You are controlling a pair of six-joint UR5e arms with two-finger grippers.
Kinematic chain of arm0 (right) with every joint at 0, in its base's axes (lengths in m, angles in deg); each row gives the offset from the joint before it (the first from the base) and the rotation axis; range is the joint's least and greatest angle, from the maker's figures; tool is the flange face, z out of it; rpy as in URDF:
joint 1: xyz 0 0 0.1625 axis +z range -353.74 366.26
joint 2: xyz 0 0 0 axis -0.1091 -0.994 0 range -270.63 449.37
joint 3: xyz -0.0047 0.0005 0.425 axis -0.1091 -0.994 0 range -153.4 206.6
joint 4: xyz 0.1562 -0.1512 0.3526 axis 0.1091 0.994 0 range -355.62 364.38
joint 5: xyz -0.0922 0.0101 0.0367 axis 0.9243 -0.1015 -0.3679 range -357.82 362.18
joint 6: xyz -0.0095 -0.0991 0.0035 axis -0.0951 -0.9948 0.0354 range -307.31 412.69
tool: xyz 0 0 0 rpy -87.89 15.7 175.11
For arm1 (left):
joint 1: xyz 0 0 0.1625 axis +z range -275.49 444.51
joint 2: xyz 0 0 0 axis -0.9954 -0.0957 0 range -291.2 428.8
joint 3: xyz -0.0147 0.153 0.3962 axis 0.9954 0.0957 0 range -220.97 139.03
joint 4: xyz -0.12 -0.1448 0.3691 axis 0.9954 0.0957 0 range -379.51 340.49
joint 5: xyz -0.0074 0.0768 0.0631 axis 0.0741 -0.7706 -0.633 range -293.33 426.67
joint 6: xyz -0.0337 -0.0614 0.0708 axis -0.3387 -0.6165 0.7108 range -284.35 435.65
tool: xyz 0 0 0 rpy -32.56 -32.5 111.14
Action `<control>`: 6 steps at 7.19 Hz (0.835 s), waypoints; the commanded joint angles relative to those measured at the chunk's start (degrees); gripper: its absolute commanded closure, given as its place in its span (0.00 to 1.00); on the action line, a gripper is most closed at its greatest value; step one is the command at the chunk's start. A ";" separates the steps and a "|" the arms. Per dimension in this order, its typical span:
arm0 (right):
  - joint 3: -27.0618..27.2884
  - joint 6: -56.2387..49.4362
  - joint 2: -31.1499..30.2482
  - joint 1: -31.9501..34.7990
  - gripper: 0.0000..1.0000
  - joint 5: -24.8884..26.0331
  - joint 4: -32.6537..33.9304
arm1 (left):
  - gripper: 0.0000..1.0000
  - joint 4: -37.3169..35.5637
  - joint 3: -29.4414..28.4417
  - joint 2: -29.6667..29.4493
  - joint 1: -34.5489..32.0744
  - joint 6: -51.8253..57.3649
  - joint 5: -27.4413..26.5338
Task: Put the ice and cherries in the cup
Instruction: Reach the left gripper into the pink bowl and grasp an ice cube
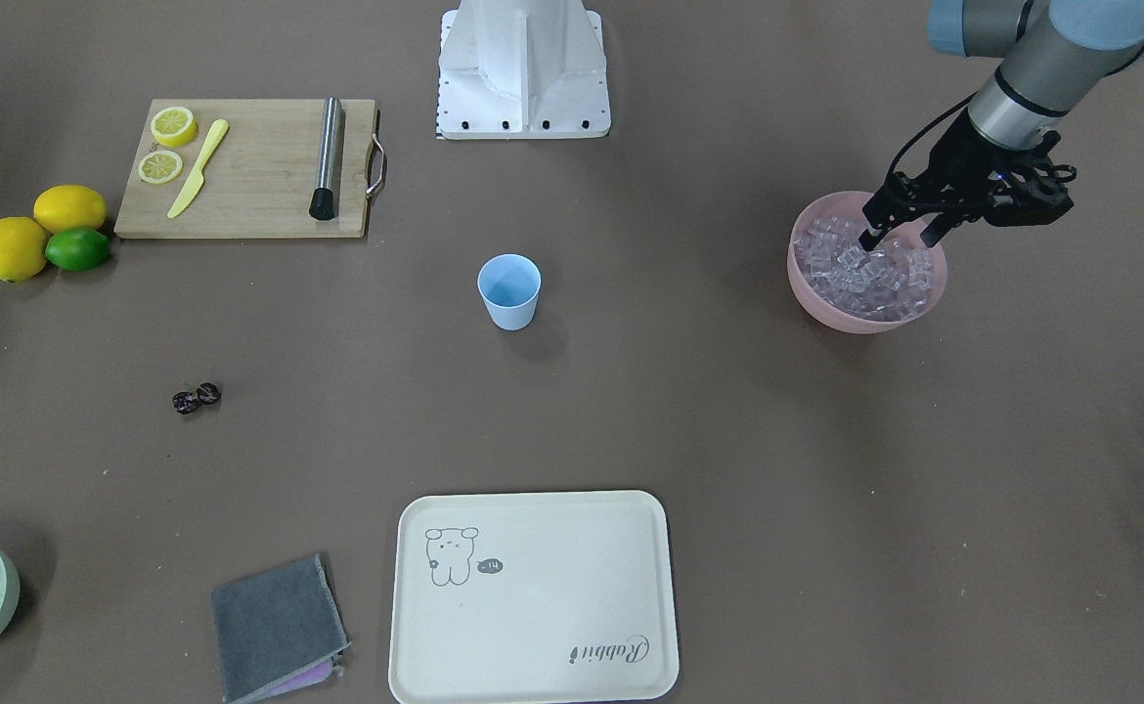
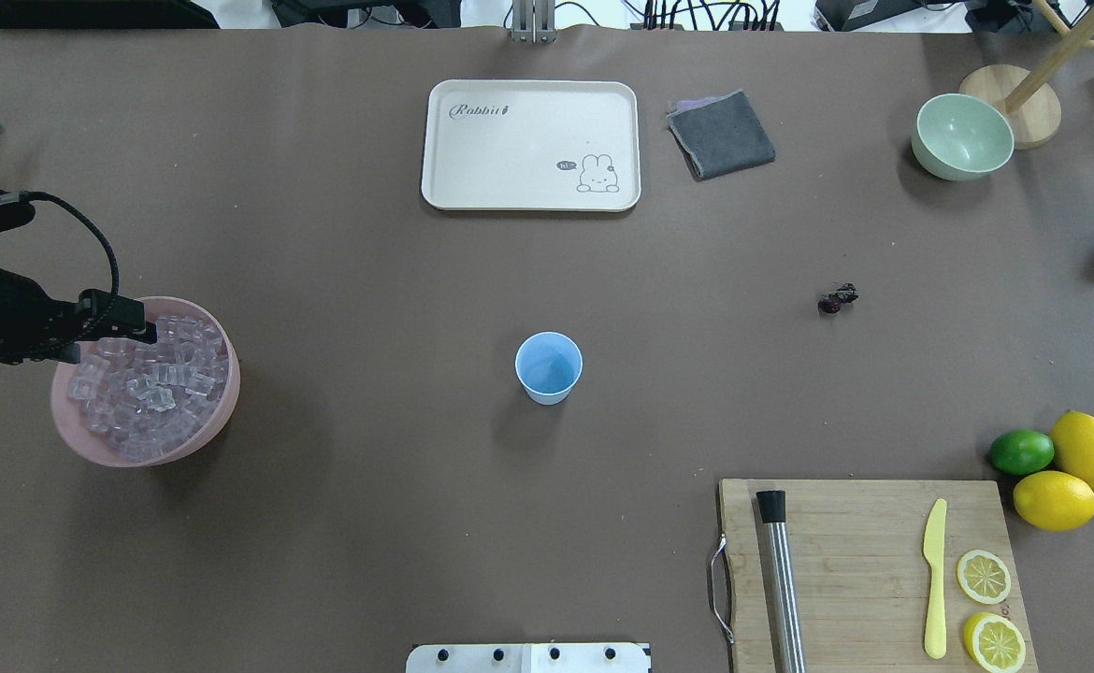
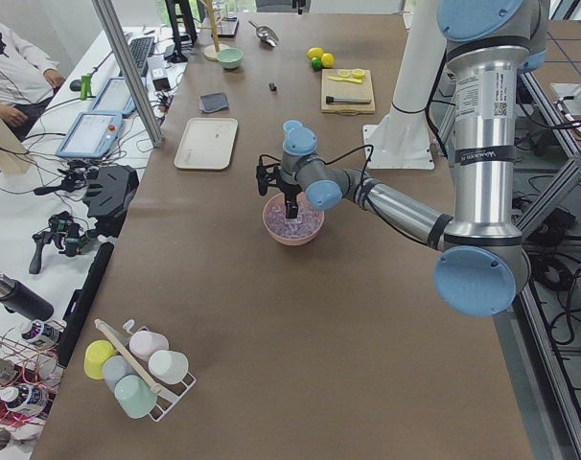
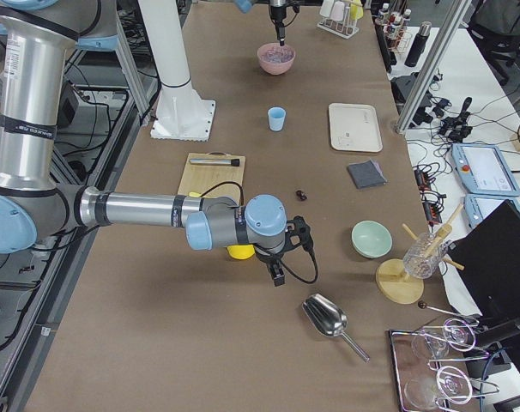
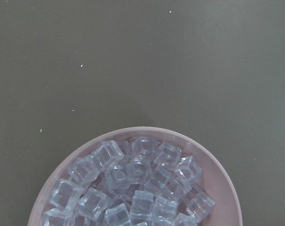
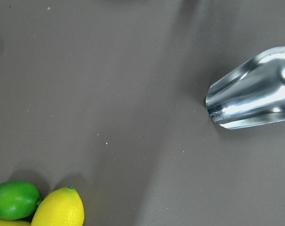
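The light-blue cup (image 1: 509,291) stands upright and empty at the table's middle, also in the overhead view (image 2: 548,367). The ice (image 1: 860,279) fills a pink bowl (image 1: 865,323), also seen in the overhead view (image 2: 220,411) and the left wrist view (image 5: 133,188). My left gripper (image 1: 902,237) is open, its fingers pointing down over the ice at the bowl's robot-side edge; I cannot tell if they touch it. The cherries (image 1: 196,397) lie on the table, far from both grippers (image 2: 837,298). My right gripper (image 4: 277,273) shows only in the exterior right view, near the lemons; it is open.
A cutting board (image 2: 865,523) holds lemon slices, a yellow knife and a steel muddler. Two lemons and a lime (image 2: 1022,451) lie beside it. A metal scoop (image 6: 250,94) lies near my right wrist. A white tray (image 2: 528,140), grey cloth (image 2: 721,136) and green bowl (image 2: 963,136) sit on the far side.
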State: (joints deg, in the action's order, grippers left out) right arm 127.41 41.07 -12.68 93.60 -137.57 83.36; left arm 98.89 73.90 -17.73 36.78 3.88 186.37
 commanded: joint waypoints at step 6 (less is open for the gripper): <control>0.00 1.86 0.09 -1.03 0.01 -0.17 0.04 | 0.29 -0.02 -1.84 0.12 6.77 -2.93 -7.28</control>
State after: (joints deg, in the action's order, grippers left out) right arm 127.41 42.69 -12.59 92.72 -137.72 83.40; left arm 98.88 72.15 -17.66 42.89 0.95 179.82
